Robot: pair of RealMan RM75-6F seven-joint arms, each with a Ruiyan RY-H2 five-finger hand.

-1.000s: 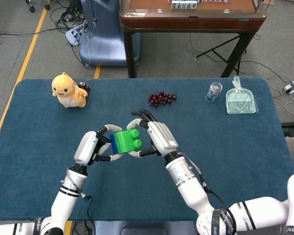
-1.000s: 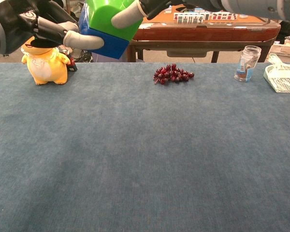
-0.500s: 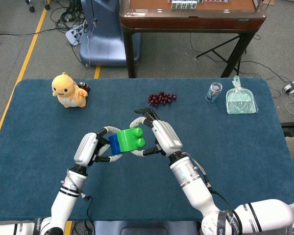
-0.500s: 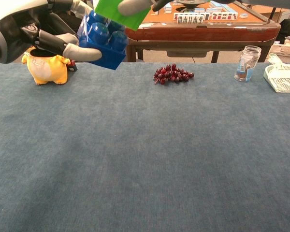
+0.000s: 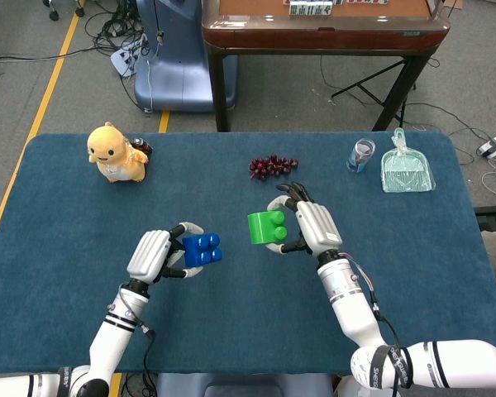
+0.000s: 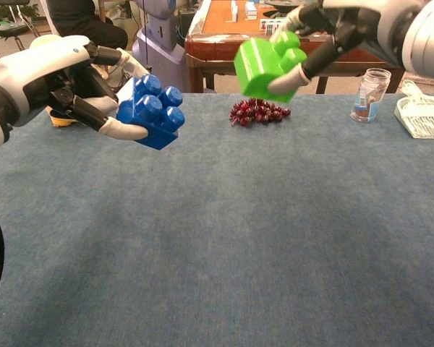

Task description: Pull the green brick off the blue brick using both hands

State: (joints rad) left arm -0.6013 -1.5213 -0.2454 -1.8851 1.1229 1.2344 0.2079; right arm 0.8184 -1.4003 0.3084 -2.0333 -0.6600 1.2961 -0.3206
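The two bricks are apart, each held above the blue table cloth. My left hand (image 5: 153, 252) (image 6: 54, 83) grips the blue brick (image 5: 202, 248) (image 6: 150, 110), its studs facing up and to the right. My right hand (image 5: 312, 227) (image 6: 362, 29) holds the green brick (image 5: 267, 227) (image 6: 269, 65) by its stud end. A clear gap separates the bricks in both views.
A yellow plush toy (image 5: 116, 153) sits at the far left of the table (image 5: 413, 248). A bunch of dark red grapes (image 5: 272, 165) (image 6: 258, 111) lies at the far middle. A glass jar (image 5: 361, 155) (image 6: 369, 95) and a pale green dustpan (image 5: 407, 169) stand far right.
The green brick has come off the blue brick. My right hand carried the green brick to the right; my left hand dropped lower with the blue brick.
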